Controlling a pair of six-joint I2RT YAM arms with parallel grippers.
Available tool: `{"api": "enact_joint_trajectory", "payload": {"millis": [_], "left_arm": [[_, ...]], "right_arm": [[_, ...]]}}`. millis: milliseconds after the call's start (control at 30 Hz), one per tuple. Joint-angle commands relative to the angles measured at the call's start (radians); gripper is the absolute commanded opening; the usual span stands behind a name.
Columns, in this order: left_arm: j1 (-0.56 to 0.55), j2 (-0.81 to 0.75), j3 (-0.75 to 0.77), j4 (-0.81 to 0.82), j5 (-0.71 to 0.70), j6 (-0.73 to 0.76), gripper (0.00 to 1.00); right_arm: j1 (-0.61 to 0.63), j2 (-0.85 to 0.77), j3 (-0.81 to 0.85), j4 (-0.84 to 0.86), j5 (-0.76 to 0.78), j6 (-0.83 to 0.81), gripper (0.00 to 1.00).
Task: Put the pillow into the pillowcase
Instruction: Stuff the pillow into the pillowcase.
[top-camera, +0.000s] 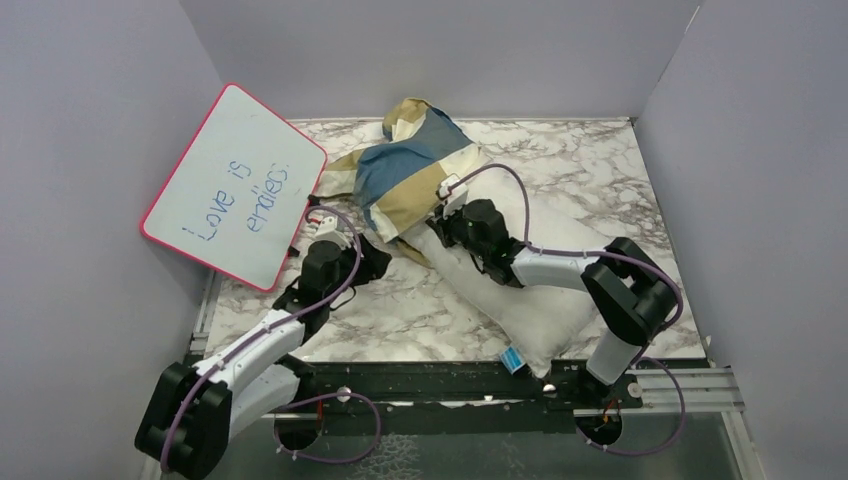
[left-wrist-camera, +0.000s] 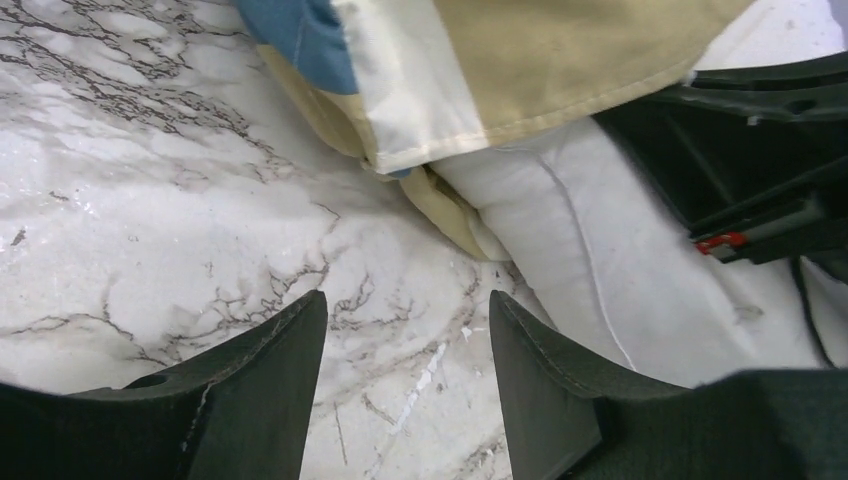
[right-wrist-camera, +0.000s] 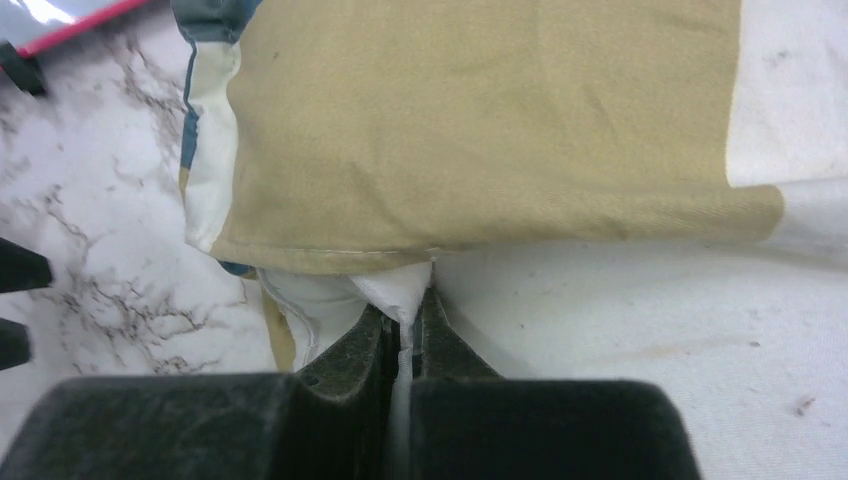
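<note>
Right gripper pinched shut on a fold of the pillow at the pillowcase hem — I see left gripper open, empty; pillow runs from centre toward five o'clock.

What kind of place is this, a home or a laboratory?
Probably a robot test cell in a laboratory: plain grey walls enclose a marble-pattern table, two arms are bolted at its near edge, and a whiteboard leans at the left.

pillow partly inside pillowcase, whiteboard left of both, all on table
</note>
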Motion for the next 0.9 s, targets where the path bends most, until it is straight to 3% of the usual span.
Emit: {"api": "enact_joint_trajectory", "payload": {"millis": [0,133,333,600,867], "left_arm": [[0.006,0.111,-0.01,0.226,-0.07,-0.014,0.61],[0.006,0.265,0.035,0.335,-0.064,-0.011,0.6],[0.0,0.468,0.105,0.464,-0.026,-0.039,0.47],[-0.023,0.594,0.138,0.55,-0.073,-0.074,0.54],[-0.069,0.673,0.145,0.575,-0.126,-0.116,0.44]], "right_arm": [[-0.09,0.006,-0.066,-0.026,-0.14,0.192,0.01],[-0.105,-0.003,-0.049,-0.026,-0.194,0.227,0.01],[-0.109,0.001,-0.029,-0.024,-0.222,0.262,0.01],[-0.113,-0.005,-0.043,0.003,-0.229,0.306,0.01],[-0.117,0.0,-0.037,0.022,-0.223,0.344,0.01]]}}
